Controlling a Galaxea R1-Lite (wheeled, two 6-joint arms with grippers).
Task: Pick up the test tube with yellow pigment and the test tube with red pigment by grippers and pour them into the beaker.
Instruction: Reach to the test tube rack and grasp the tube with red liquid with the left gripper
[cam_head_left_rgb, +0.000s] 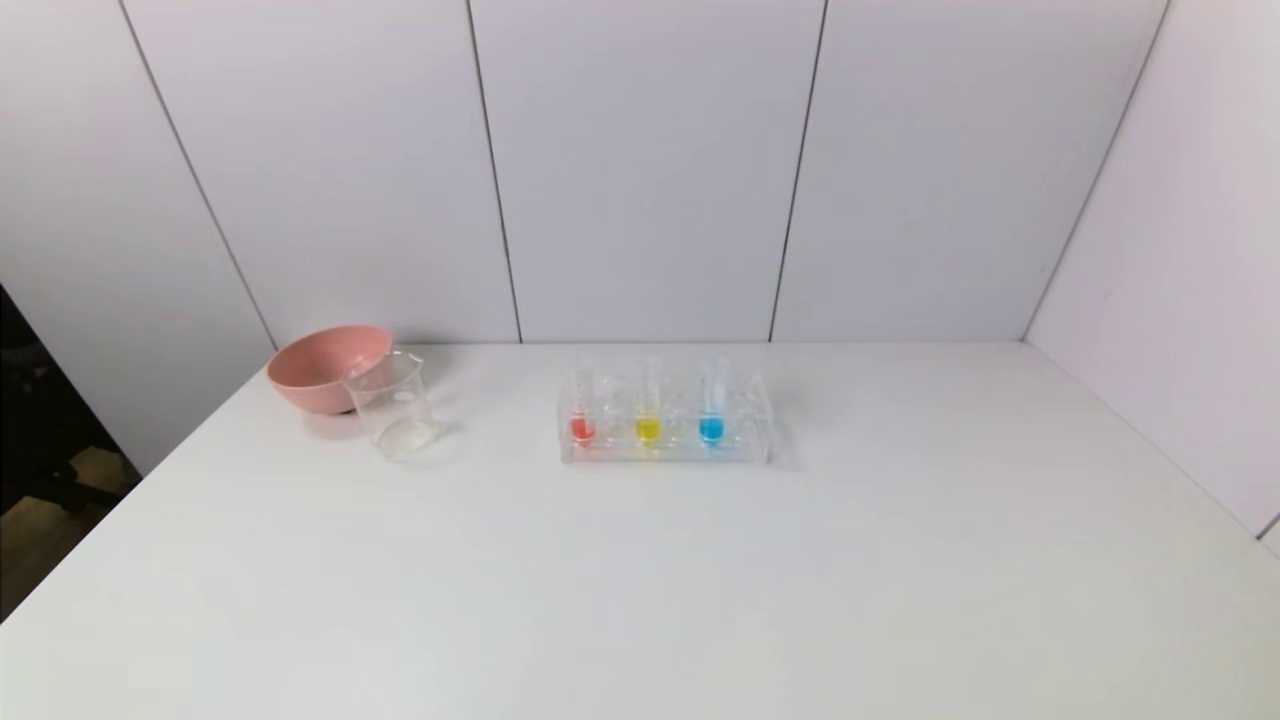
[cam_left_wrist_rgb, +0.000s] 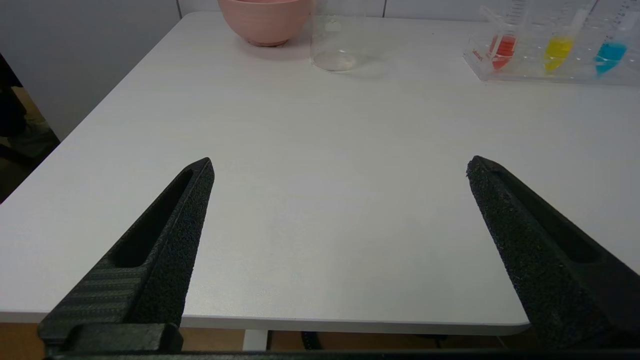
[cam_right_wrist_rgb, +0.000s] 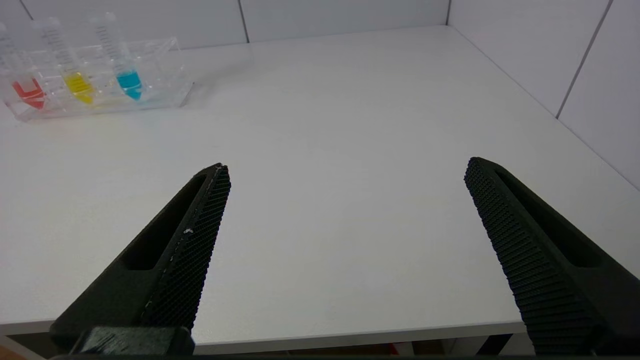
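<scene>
The test tube with red pigment (cam_head_left_rgb: 582, 425) and the test tube with yellow pigment (cam_head_left_rgb: 648, 425) stand upright in a clear rack (cam_head_left_rgb: 740, 448) at the table's middle back. Both also show in the left wrist view, red (cam_left_wrist_rgb: 501, 45) and yellow (cam_left_wrist_rgb: 557, 50), and in the right wrist view, red (cam_right_wrist_rgb: 29, 92) and yellow (cam_right_wrist_rgb: 78, 86). The clear beaker (cam_head_left_rgb: 393, 405) stands left of the rack, seemingly empty, and shows in the left wrist view (cam_left_wrist_rgb: 334, 42). My left gripper (cam_left_wrist_rgb: 340, 167) and right gripper (cam_right_wrist_rgb: 347, 172) are open and empty at the table's near edge, out of the head view.
A pink bowl (cam_head_left_rgb: 322, 366) sits just behind the beaker at the back left. A blue-liquid tube (cam_head_left_rgb: 712, 425) stands in the rack's right part. Grey walls close the back and right. The white table (cam_head_left_rgb: 640, 600) drops off at its left edge.
</scene>
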